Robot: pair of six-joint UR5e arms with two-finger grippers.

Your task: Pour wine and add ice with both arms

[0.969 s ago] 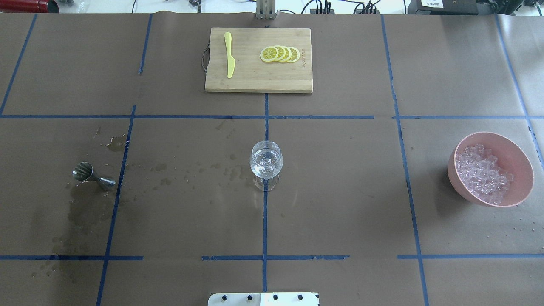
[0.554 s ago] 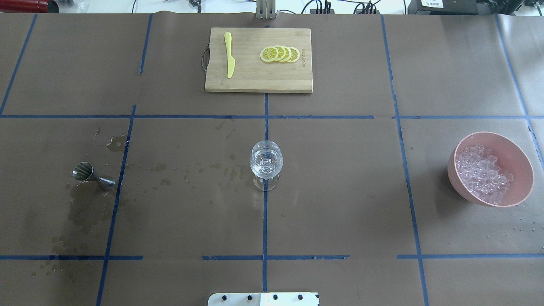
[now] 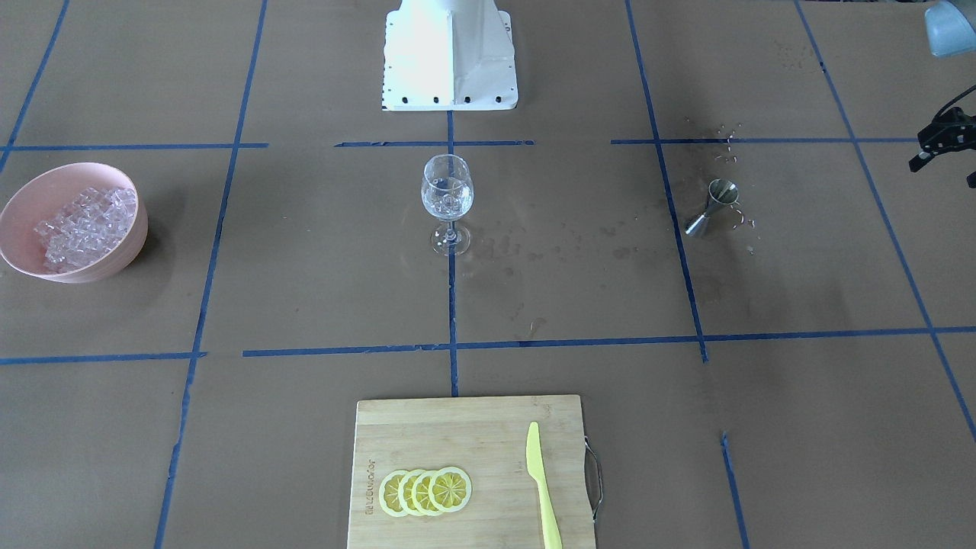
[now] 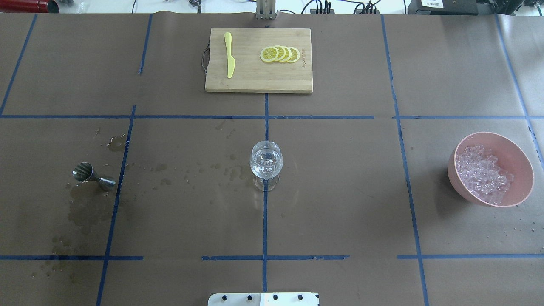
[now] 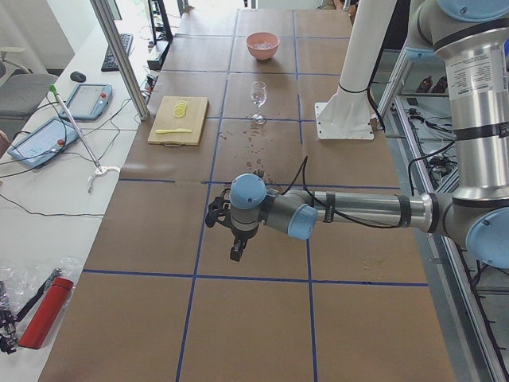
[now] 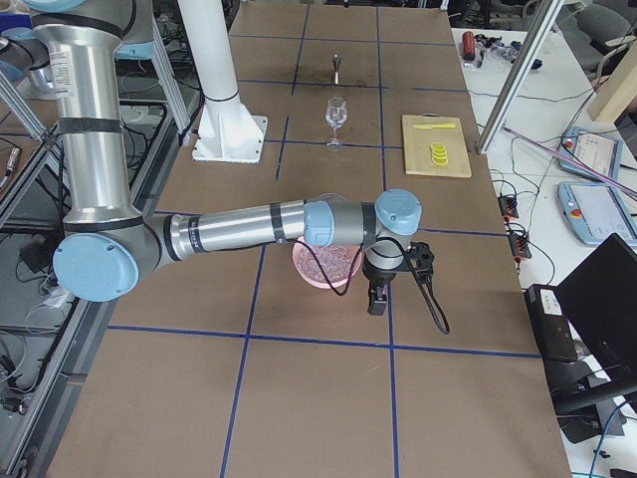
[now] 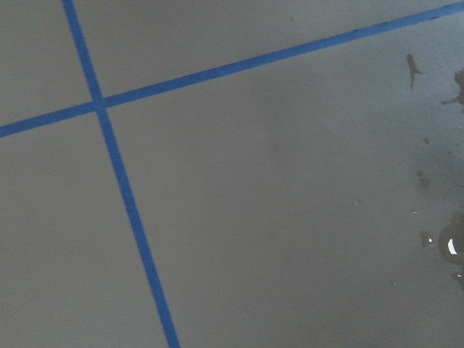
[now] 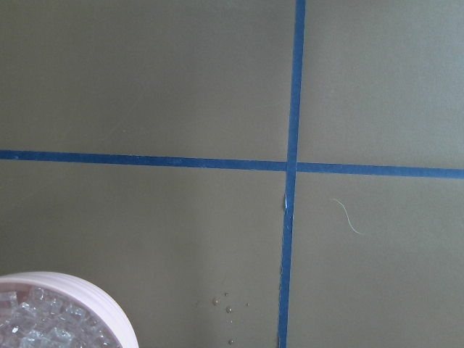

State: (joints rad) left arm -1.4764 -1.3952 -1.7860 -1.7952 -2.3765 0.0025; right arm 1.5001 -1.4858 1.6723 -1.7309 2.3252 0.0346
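A wine glass (image 4: 266, 163) stands upright at the table's middle, with clear glassy contents; it also shows in the front view (image 3: 447, 198). The ice (image 4: 482, 175) fills a pink bowl (image 4: 519, 159) at the right. A steel jigger (image 4: 91, 175) stands upright at the left. Neither arm is in the overhead view. My left gripper (image 5: 237, 243) points down over the table's left end, past the jigger. My right gripper (image 6: 378, 297) hangs beside the bowl (image 6: 317, 271), on its outer side. Both grippers are open. The wrist views show only table, the bowl's rim (image 8: 80, 284) and some ice.
A wooden cutting board (image 4: 259, 83) at the far middle holds lemon slices (image 4: 280, 54) and a yellow knife (image 4: 229, 55). Wet stains (image 4: 85, 208) spread around the jigger and toward the glass. The white pedestal (image 3: 450, 53) stands at the near edge.
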